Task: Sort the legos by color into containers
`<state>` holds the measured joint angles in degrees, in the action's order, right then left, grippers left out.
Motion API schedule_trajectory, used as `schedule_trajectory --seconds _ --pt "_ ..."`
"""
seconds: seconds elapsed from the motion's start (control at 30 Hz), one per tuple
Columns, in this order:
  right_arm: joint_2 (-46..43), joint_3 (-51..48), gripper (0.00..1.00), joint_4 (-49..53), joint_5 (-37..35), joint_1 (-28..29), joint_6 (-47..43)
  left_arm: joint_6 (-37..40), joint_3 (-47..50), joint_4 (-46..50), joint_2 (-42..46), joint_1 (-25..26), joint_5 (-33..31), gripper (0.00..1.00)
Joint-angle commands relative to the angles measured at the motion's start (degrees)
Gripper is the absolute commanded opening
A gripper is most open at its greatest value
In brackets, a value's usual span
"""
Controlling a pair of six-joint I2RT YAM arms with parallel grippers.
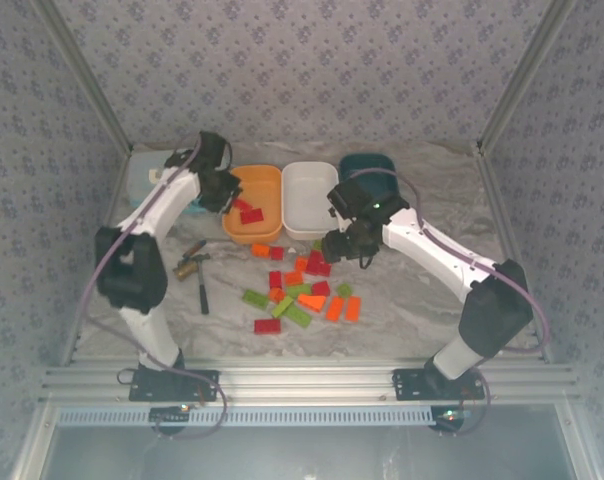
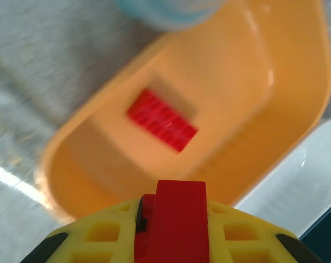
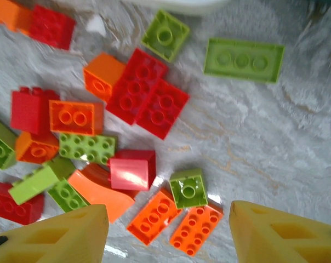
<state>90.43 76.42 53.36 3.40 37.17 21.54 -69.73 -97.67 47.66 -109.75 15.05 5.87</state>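
Observation:
My left gripper [image 2: 176, 211] is shut on a red lego [image 2: 179, 219] and hangs over the orange tray [image 2: 247, 66], where another red lego [image 2: 163, 120] lies. From above, the left gripper [image 1: 222, 190] is at that tray's left rim [image 1: 267, 172]. The white tray [image 1: 309, 168] and teal tray [image 1: 367, 162] stand to its right. My right gripper [image 3: 168, 230] stands open above the loose pile, over a small green lego [image 3: 187, 188] and two orange legos [image 3: 154, 216]. Red, orange and green legos [image 1: 302, 290] are scattered on the table's middle.
A thin black tool [image 1: 197, 270] lies left of the pile. A light blue case [image 1: 142, 180] stands at the back left, behind the left arm. Patterned walls close in the table on three sides.

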Motion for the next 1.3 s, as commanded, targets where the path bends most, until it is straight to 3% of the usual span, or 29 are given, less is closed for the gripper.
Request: schedule_trajectory --seconds 0.0,0.13,0.27,0.53,0.73,1.1,1.27 --pt "-1.4 -2.7 0.62 2.0 1.5 0.3 0.1 6.2 -12.7 4.4 -8.9 -0.2 -0.4 0.22" --pt "-4.3 -6.5 0.62 2.6 2.4 0.1 1.8 7.3 -28.6 8.2 -20.9 -0.8 -0.3 0.22" --pt "-6.2 -10.4 0.62 4.1 2.5 -0.9 3.1 6.4 -37.5 13.7 -27.6 -0.9 -0.5 0.22" --pt "-8.9 -12.7 0.63 4.4 1.1 -2.0 6.1 2.5 -25.2 10.6 -23.7 0.3 -0.9 0.24" --pt "-9.9 -13.3 0.63 4.3 0.7 -1.9 8.6 2.5 -29.2 14.1 -26.9 0.8 -0.5 0.26" --pt "-10.5 -14.0 0.63 4.9 -1.0 -2.6 9.8 1.0 -24.9 13.6 -26.4 4.5 -3.1 0.31" --pt "-10.5 -14.1 0.63 4.7 -1.5 -2.9 10.3 1.2 -25.6 13.5 -27.1 4.6 -3.5 0.42"
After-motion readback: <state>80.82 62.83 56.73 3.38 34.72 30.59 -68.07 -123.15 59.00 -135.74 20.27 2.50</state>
